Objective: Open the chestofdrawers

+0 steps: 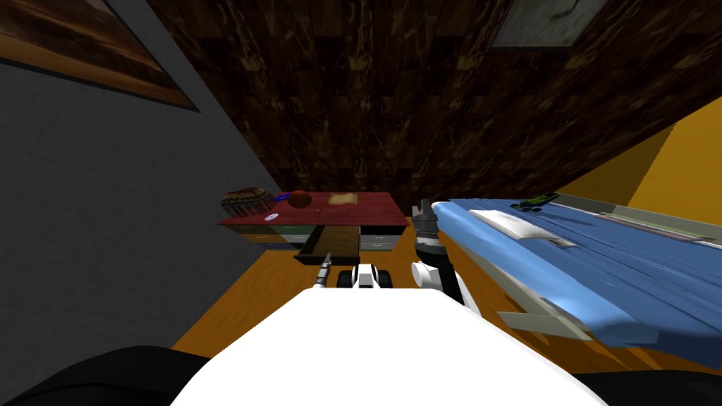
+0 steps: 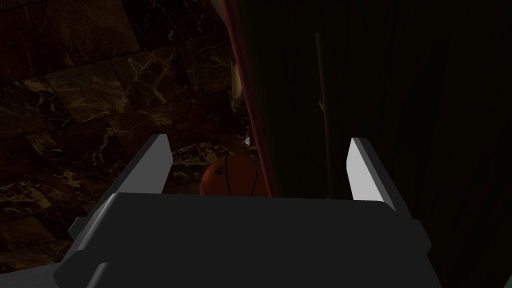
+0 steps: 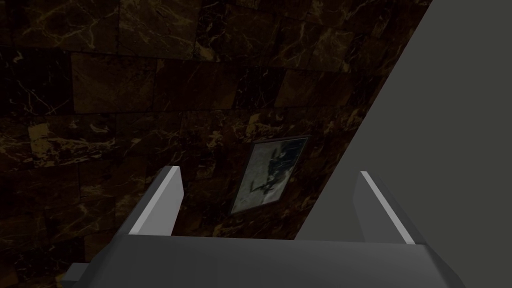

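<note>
Now, left gripper with fingers spread and empty, chest of drawers straight ahead of it, middle drawer pulled out towards the fingertips, basketball beyond them on its top, right gripper raised beside the bed, likewise released.

Dark marble wall, orange wood floor
A blue-covered bed stands by the yellow wall; a grey framed picture hangs on the marble, a brown painting on the grey wall.
</note>
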### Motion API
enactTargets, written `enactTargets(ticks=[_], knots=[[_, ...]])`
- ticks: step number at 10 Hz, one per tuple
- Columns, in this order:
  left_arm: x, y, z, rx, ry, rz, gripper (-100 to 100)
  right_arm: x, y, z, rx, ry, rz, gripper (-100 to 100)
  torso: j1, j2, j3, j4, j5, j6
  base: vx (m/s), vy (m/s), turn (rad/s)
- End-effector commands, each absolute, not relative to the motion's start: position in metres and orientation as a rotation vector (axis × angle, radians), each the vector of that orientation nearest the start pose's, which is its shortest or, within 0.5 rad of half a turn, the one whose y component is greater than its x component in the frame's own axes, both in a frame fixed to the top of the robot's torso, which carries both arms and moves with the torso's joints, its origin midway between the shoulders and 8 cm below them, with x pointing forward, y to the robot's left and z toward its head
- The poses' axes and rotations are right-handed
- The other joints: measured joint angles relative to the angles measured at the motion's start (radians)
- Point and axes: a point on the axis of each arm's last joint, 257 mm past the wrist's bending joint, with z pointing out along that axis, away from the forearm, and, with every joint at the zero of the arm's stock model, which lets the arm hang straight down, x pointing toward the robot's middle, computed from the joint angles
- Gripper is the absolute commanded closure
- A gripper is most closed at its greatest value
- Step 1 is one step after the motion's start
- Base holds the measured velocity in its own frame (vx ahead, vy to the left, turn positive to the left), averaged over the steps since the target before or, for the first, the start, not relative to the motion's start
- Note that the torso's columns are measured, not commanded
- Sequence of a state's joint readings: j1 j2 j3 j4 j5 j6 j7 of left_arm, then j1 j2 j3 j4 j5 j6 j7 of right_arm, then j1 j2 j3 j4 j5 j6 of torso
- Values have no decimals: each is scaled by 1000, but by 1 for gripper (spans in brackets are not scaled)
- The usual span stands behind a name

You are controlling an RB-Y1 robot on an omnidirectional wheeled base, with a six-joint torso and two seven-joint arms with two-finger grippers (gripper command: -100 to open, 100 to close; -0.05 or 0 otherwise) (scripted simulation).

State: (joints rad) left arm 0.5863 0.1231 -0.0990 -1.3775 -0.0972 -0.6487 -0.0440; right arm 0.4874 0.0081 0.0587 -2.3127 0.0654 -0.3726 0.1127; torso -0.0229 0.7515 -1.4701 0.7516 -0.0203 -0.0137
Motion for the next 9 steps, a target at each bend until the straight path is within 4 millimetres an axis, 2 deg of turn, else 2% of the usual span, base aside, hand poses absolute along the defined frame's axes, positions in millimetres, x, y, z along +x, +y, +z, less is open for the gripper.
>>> enactTargets(ticks=[1,2,3,4,9], knots=[[298,273,-375,-1087,1373,-1011,-100,362,-255,18,649,731,1198,0,-2,1,1,1,-1,-1,-3,-9,4],[298,273,-375,-1087,1373,-1011,-100,362,-255,18,649,731,1198,0,-3,3,1,2,-3,-2,0,0,0],[295,270,-392,-1126,1406,-999,-100,362,-255,18,649,731,1198,0,-4,4,2,3,-4,-3,2,17,-32],[294,269,-395,-1134,1413,-996,0,362,-255,18,649,731,1199,0,-1,4,1,-1,1,0,0,21,-24],[291,267,-410,-1168,1443,-981,0,362,-255,18,649,731,1198,0,17,-4,-3,-10,15,11,1,6,-8]])
